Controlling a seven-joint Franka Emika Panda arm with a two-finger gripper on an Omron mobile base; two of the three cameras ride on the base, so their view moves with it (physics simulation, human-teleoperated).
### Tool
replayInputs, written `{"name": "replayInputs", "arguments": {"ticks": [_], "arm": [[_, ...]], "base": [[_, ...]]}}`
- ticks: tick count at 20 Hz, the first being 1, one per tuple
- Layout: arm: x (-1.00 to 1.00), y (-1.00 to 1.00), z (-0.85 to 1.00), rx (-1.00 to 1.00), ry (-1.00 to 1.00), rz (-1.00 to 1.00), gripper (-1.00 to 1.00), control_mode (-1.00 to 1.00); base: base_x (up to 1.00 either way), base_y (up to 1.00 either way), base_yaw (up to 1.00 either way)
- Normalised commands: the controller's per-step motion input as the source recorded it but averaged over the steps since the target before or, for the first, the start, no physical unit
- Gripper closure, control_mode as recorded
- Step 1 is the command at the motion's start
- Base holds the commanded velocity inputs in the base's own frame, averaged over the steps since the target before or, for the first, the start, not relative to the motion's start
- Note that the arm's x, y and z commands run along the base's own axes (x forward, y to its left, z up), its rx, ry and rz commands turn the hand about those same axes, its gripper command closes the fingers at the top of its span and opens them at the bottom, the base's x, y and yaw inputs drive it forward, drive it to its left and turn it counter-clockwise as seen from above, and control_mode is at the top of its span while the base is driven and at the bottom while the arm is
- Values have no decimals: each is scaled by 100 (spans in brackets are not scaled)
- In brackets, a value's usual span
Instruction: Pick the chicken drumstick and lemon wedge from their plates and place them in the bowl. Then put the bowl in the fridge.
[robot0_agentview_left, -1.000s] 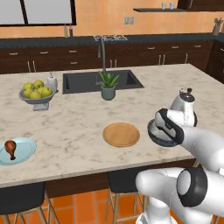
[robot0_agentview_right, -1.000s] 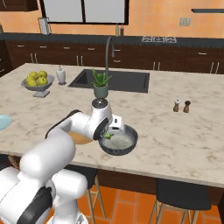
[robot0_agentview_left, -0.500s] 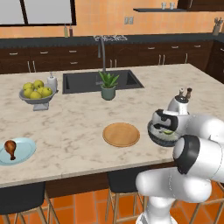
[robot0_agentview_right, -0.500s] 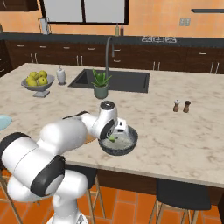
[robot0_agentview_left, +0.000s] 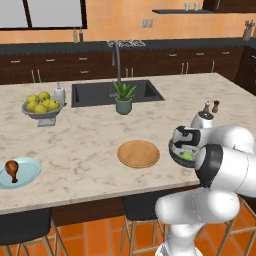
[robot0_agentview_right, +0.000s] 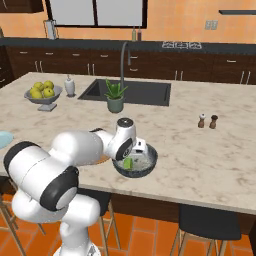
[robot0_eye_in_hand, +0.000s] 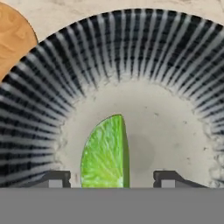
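the jaws stand apart over the bowl, gripping nothing; the lemon wedge lies inside between them. the drumstick waits far left across the counter, on its blue plate.

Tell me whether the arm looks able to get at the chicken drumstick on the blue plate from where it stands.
Probably not without a long swing or a base move: the gripper hangs over the bowl at the counter's right, while the chicken drumstick lies on the blue plate at the far left. Only a round wooden plate lies between them.
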Motion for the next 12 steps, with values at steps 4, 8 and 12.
{"name": "replayInputs", "arguments": {"ticks": [4,8,12], "arm": [[-40,14,62,0,-7,-2,-100,-100],[-60,47,82,0,-4,-5,-100,-100],[-57,68,73,0,1,-3,-100,-100]], "base": [[0,0,0],[0,0,0],[0,0,0]]}}
